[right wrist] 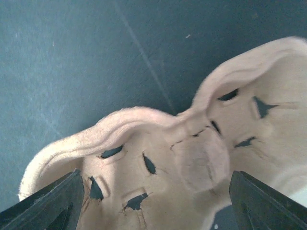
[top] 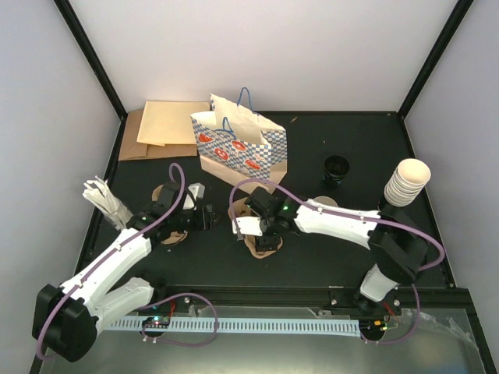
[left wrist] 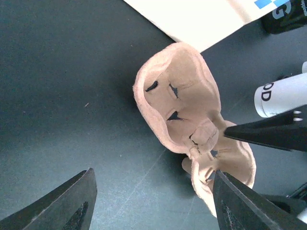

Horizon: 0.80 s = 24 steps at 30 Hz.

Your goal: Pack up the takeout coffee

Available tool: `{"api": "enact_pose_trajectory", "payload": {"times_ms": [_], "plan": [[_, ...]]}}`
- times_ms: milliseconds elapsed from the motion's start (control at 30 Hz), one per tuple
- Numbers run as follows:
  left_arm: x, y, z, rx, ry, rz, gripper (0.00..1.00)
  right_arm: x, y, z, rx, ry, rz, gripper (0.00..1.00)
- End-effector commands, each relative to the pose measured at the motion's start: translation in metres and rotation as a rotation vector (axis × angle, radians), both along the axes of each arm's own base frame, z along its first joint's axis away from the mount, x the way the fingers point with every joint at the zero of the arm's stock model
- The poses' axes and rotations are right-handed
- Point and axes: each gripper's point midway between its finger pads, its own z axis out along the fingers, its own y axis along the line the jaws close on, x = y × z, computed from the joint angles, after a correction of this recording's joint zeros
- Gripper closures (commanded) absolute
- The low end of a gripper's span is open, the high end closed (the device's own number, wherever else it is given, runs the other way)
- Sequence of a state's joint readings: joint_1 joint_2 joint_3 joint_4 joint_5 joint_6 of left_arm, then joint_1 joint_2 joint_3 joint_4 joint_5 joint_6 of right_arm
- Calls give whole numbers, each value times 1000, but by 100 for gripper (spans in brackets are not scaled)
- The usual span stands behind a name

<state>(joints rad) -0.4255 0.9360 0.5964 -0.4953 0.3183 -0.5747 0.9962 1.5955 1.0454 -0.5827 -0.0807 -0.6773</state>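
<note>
A tan pulp cup carrier (top: 263, 248) lies on the black table, near centre. My right gripper (top: 261, 232) is open just above it; in the right wrist view the carrier (right wrist: 192, 163) fills the frame between the spread jaws of the gripper (right wrist: 153, 206). My left gripper (top: 207, 215) is open and empty to the carrier's left; its wrist view shows the carrier (left wrist: 182, 105) ahead of the gripper (left wrist: 153, 201). A black cup stands at the back right. A cream cup rim (top: 323, 202) peeks out behind my right forearm.
A blue-checked paper bag (top: 238, 148) stands open behind the grippers. A tall stack of cream cups (top: 407, 182) is at the right edge. Flat brown bags (top: 160, 125) lie back left, white sticks (top: 105, 199) at left, and another carrier (top: 165, 235) under my left arm.
</note>
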Motion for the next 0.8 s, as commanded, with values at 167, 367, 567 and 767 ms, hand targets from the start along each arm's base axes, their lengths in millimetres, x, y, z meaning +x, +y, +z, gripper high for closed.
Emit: {"api": "enact_pose_trajectory", "payload": {"times_ms": [167,367,567,767], "plan": [[9,6,17,33,-71,12,28,21,-7,-19,-166,-28,94,15],[11,19,27,92,-114,41,27,33,-6,-17,-170,-72,121,15],[12,26,32,110,-137,71,27,35,0,-27,-190,-79,214,18],[14,41,41,136,-178,135,26,36,8,-35,-204,-42,259,19]]}}
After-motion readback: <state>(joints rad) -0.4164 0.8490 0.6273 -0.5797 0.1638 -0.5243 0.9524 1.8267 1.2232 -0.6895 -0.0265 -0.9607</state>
